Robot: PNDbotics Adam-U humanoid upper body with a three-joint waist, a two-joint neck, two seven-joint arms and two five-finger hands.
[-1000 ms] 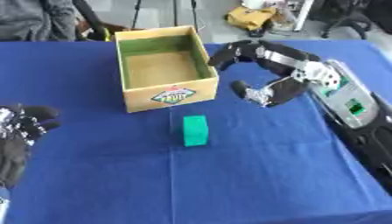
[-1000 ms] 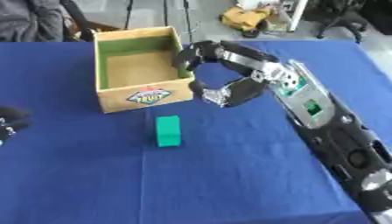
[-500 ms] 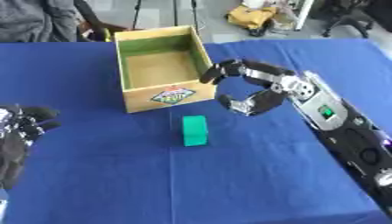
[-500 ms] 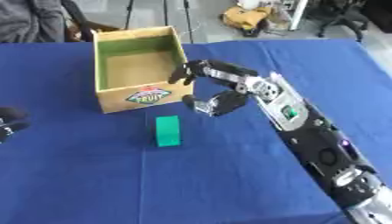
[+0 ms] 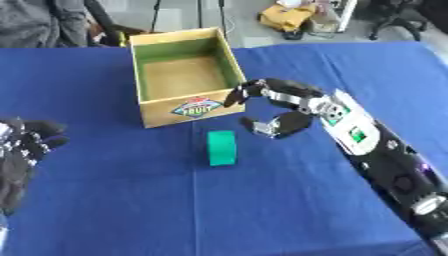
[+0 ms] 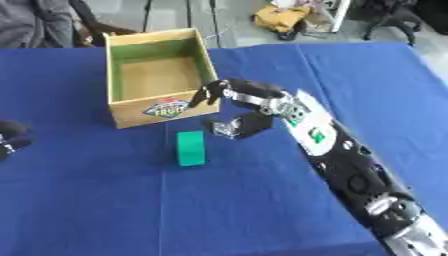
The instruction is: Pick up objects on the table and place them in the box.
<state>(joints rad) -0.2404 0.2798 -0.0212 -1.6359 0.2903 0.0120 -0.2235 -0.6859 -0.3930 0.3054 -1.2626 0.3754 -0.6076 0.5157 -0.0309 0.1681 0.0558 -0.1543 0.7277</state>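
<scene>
Green block (image 5: 221,147) just beside right hand (image 5: 278,107).

There's a colourful diamond-shaped label (image 5: 196,106) on the near outer wall of the box (image 5: 226,58), with lettering across its middle, which reads "FRUIT". On the robot's right forearm sit small green markings (image 5: 355,135), and they can't be read. Nothing else carries legible text.

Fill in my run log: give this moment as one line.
right hand: open, beside green block | block: on table, untouched | box: empty | left hand: idle
</scene>
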